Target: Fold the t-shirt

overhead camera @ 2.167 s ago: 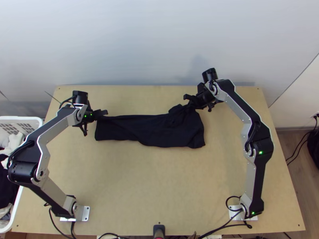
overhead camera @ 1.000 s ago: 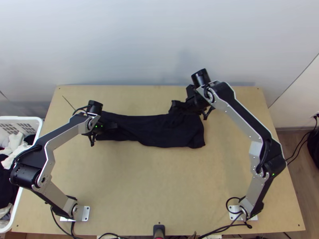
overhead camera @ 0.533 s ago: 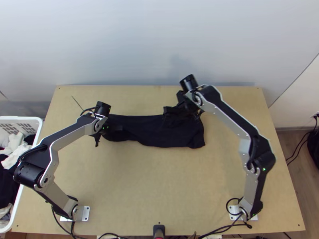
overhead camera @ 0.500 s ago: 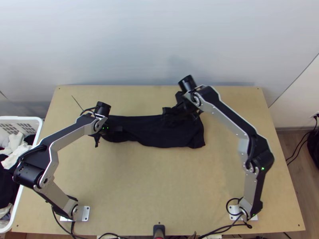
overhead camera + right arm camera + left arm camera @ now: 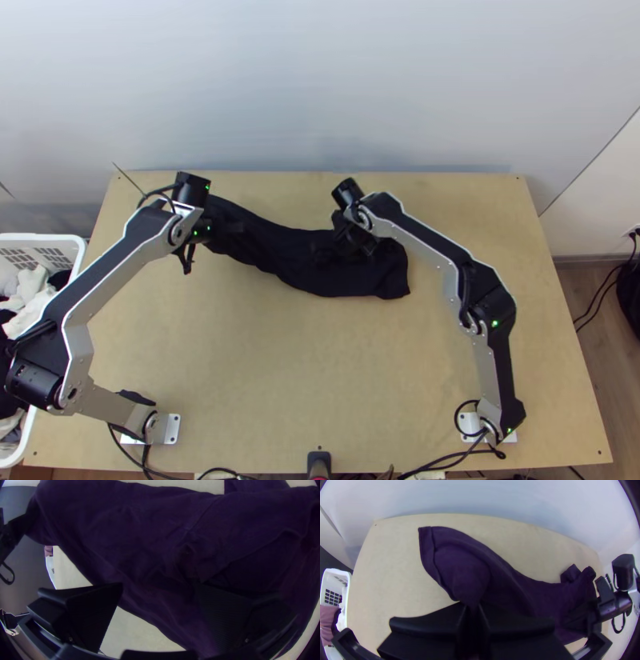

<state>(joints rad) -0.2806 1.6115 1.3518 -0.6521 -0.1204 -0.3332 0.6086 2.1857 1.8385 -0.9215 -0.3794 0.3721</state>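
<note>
We have our left gripper [image 5: 237,228] closed on a pinch of the dark t-shirt [image 5: 300,268], which stretches past our right gripper's [image 5: 346,251] wide-open, empty fingers

The silver-grey, black-jointed left arm [image 5: 112,272] bends outward, its wide-fingered black gripper [image 5: 237,228] pinched together; the matching right arm [image 5: 432,256] arches inward, its flat-fingered black gripper [image 5: 347,253] spread wide.

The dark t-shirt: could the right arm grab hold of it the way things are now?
Probably yes: the right gripper is open right at the t-shirt, with nothing apparently in between; the left gripper grips it farther along.
</note>
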